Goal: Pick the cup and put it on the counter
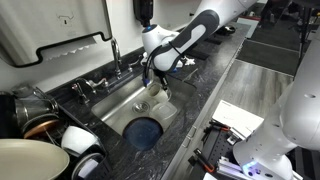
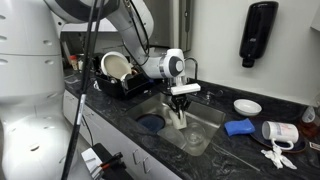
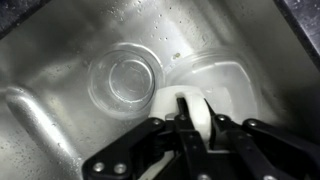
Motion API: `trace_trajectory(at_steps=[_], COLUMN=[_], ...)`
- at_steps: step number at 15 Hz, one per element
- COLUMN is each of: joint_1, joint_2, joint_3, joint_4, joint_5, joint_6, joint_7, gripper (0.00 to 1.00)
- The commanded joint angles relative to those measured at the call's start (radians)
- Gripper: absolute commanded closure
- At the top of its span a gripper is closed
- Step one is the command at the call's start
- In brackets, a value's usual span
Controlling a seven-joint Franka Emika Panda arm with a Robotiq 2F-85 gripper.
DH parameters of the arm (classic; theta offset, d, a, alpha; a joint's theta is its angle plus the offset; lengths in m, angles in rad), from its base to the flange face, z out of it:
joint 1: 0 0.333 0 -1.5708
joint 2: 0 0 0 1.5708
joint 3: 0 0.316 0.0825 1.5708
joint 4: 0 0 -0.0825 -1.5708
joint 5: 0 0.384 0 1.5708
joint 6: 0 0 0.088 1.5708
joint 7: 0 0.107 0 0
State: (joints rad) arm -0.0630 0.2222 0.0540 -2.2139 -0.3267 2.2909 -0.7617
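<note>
The cream cup (image 3: pixel 168 104) is down inside the steel sink (image 3: pixel 50 100). My gripper (image 3: pixel 187 122) is shut on the cup. In both exterior views the arm reaches down into the basin: gripper (image 1: pixel 157 86) with the cup (image 1: pixel 161 93) below it, and gripper (image 2: pixel 181 103) over the cup (image 2: pixel 180 119). The black speckled counter (image 1: pixel 212 78) surrounds the sink and also shows in an exterior view (image 2: pixel 235 152).
A blue dish (image 1: pixel 143 131) lies in the sink and a clear round container (image 3: pixel 128 78) lies beside the cup. A faucet (image 1: pixel 115 55) stands behind the basin. A rack of plates (image 2: pixel 118 72), a white bowl (image 2: pixel 247 106) and a blue sponge (image 2: pixel 238 127) stand on the counter.
</note>
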Motion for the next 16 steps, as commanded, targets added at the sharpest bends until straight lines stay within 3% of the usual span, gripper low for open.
trace_trajectory(at_steps=[1,3,5,7,8,9,10,12,16], joint_1=[-0.044,-0.067,-0.095,-0.12,-0.165,-0.168,-0.138,-0.161,-0.185], joint_2=[-0.141,-0.167,-0.186,-0.213,-0.234,-0.249,-0.263,-0.29,-0.341], joint_3=[-0.039,-0.067,-0.08,-0.076,-0.032,-0.033,-0.081,-0.09,-0.157], joint_4=[-0.19,-0.249,-0.287,-0.308,-0.313,-0.306,-0.294,-0.278,-0.265], joint_5=[0.062,0.113,0.226,0.412,0.499,0.588,0.659,0.763,0.818], joint_6=[0.231,0.351,0.456,0.525,0.533,0.523,0.488,0.443,0.329], joint_7=[-0.018,-0.046,-0.154,-0.32,-0.391,-0.467,-0.528,-0.618,-0.657], gripper=[0.96,0.96,0.96,0.96,0.96,0.96,0.96,0.96,0.96])
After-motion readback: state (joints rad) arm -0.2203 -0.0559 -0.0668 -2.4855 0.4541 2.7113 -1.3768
